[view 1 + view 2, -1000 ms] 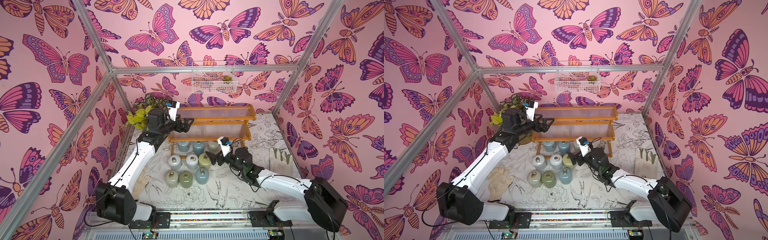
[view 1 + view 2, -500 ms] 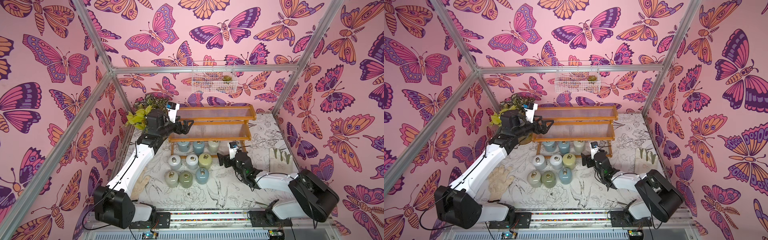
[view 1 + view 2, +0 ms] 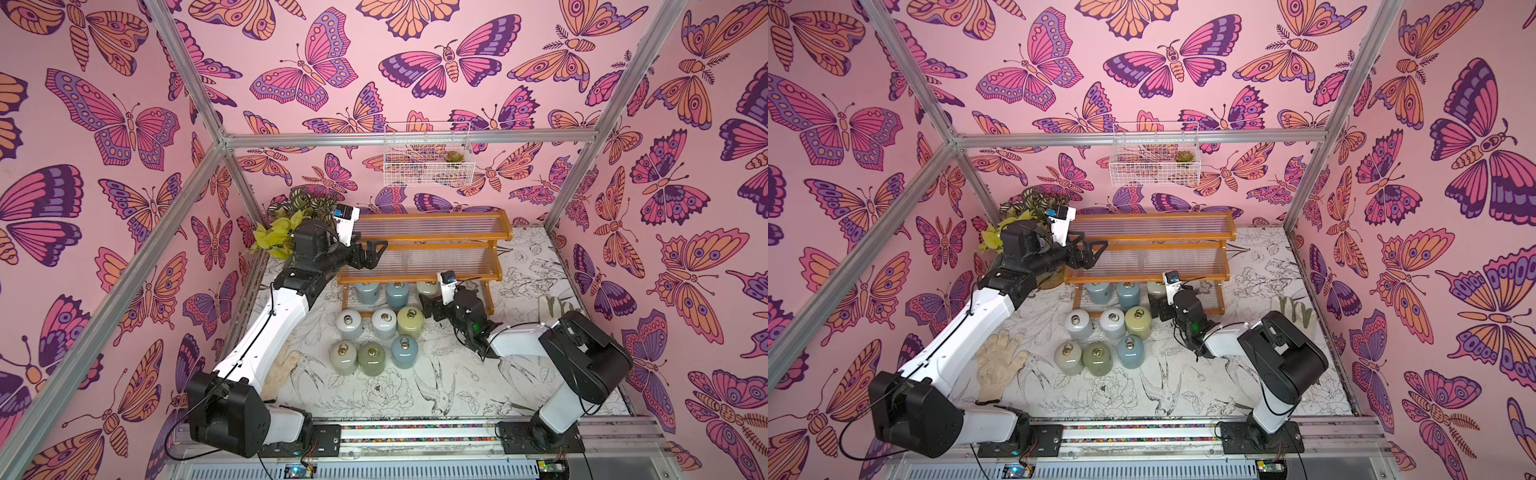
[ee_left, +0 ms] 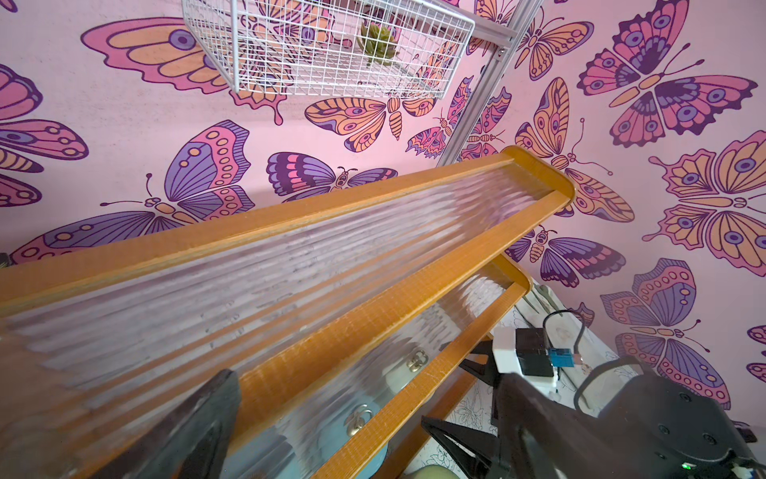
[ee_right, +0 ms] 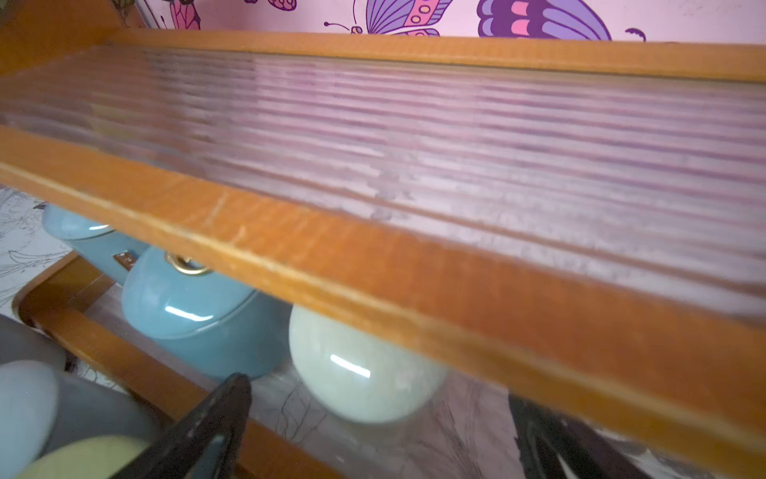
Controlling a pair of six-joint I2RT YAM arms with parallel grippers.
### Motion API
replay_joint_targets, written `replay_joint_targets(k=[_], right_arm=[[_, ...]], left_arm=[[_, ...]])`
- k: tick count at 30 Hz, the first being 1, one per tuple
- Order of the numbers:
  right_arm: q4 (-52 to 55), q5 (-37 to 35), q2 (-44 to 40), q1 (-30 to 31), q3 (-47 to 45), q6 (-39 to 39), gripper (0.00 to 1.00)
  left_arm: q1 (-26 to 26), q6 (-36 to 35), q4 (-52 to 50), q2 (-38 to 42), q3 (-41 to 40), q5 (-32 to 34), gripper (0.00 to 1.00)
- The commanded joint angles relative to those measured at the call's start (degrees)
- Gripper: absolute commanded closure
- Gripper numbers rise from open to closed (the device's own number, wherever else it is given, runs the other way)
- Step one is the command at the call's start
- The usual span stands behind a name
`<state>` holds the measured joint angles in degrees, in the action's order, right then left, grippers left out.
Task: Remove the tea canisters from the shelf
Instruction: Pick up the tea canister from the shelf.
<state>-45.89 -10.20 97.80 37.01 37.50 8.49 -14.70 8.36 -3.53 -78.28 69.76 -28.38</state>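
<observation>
The shelf (image 3: 432,241) has bare upper tiers. Its bottom tier holds three tea canisters: two blue-grey (image 3: 367,292) (image 3: 397,293) and a cream one (image 3: 426,287). Several more stand on the mat in front, among them a white one (image 3: 348,325), a yellow-green one (image 3: 410,322) and a sage one (image 3: 371,358). My right gripper (image 3: 429,308) is open at the bottom tier; in the right wrist view the cream canister (image 5: 364,369) sits just ahead between its fingers (image 5: 215,419), untouched. My left gripper (image 3: 376,254) hangs open by the top tier's left end, empty.
A leafy plant (image 3: 286,224) stands at the back left behind my left arm. A pale glove (image 3: 998,365) lies on the mat under that arm, and more gloves (image 3: 552,305) lie right of the shelf. A wire basket (image 3: 426,166) hangs on the back wall.
My right gripper drew back from the yellow-green canister on the mat, then came forward to the cream canister on the bottom tier. The left arm has barely moved.
</observation>
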Motion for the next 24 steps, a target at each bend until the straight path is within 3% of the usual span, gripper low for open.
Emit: replay_joint_targets(k=[1,11,18,24], right_arm=[[-1.08,0.57,2.96,-0.76,2.64,-0.74,0.01],[1.99,0.9,7.31,-1.33,7.98,2.51,0.01],[10.32,0.47,8.72,-1.37,12.8,2.59,0.0],[13.81,0.62,9.34,-1.33,14.05,3.35,0.05]], left_arm=[[-0.34,-0.37,-1.92,1.35,-1.59,-0.77,0.0],[-0.4,-0.74,-1.89,1.68,-2.26,0.0,0.0],[-0.42,-0.89,-1.85,1.46,-2.34,-0.09,0.0],[-0.42,-1.02,-1.92,1.6,-2.83,0.21,0.0]])
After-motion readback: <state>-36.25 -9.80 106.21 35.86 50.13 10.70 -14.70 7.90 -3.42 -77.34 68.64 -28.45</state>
